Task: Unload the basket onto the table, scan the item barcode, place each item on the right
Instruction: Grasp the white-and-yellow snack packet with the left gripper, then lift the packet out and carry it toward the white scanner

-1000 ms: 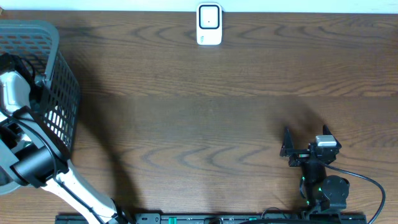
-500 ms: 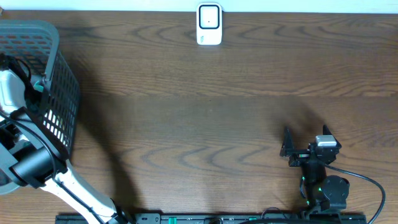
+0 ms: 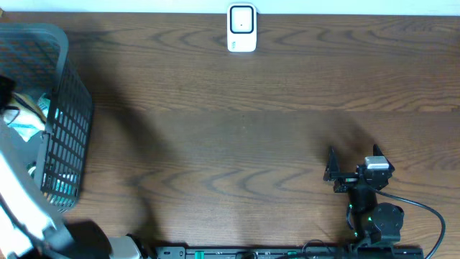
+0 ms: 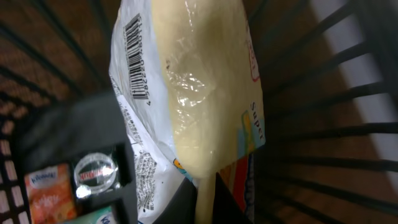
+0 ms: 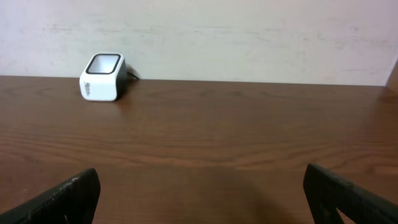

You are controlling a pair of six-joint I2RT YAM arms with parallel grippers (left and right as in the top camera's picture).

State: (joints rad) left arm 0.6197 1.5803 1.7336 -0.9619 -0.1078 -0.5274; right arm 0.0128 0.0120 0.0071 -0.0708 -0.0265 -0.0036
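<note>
The item is a white and pale-yellow snack packet (image 4: 205,93) with a printed barcode (image 4: 138,59) along its left side. In the left wrist view my left gripper (image 4: 204,202) is shut on the packet's lower end, above the grey wire basket (image 3: 68,122). The white barcode scanner (image 3: 242,28) stands at the table's far edge, also visible as the scanner (image 5: 103,77) in the right wrist view. My right gripper (image 3: 352,173) rests near the front right, open, with nothing between its fingers (image 5: 68,196).
More goods lie in the basket below the packet: an orange pack (image 4: 46,190) and a clear round lid (image 4: 95,171). Basket wires (image 4: 323,124) close in on the right. Bare wooden tabletop (image 3: 237,144) spans from basket to right arm.
My left gripper has shut on the packet. The left arm has shifted toward the near-left corner of the overhead view, uncovering the basket's inside. The right arm has not moved.
</note>
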